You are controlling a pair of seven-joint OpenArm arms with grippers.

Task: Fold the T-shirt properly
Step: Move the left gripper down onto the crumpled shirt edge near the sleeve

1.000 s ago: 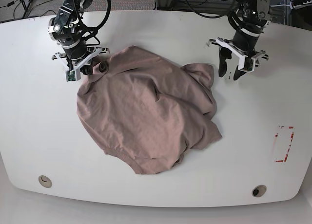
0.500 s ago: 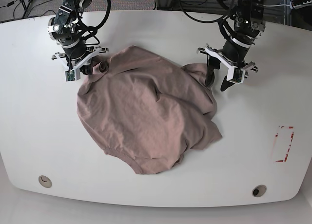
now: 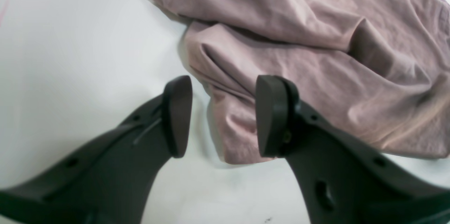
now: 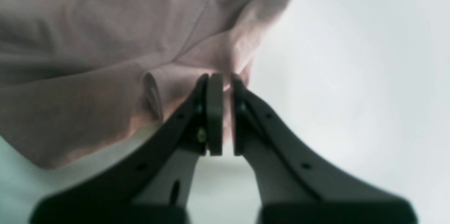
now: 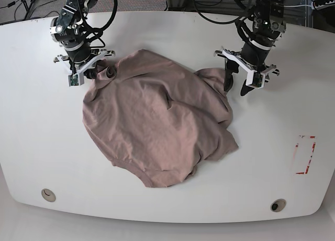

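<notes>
Base view is showing the T-shirt (image 5: 157, 120) crumpled mid-table (image 5: 31, 146); my right gripper (image 5: 89, 73) is pinching its far corner, while my left gripper (image 5: 236, 86), jaws half-spread, is hovering above the opposite edge.

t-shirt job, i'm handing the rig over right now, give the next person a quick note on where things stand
Right gripper: shut on a bunched edge of the T-shirt, at the shirt's far corner on the base view's left.
Left gripper: open, jaws hovering above the shirt's other far edge, not yet closed on it.
T-shirt: lies crumpled mid-table, one flap doubled over on the left gripper's side.
Done: one corner gripped.
Left: close the left gripper on its edge, spread the shirt flat, then make every fold.
</notes>
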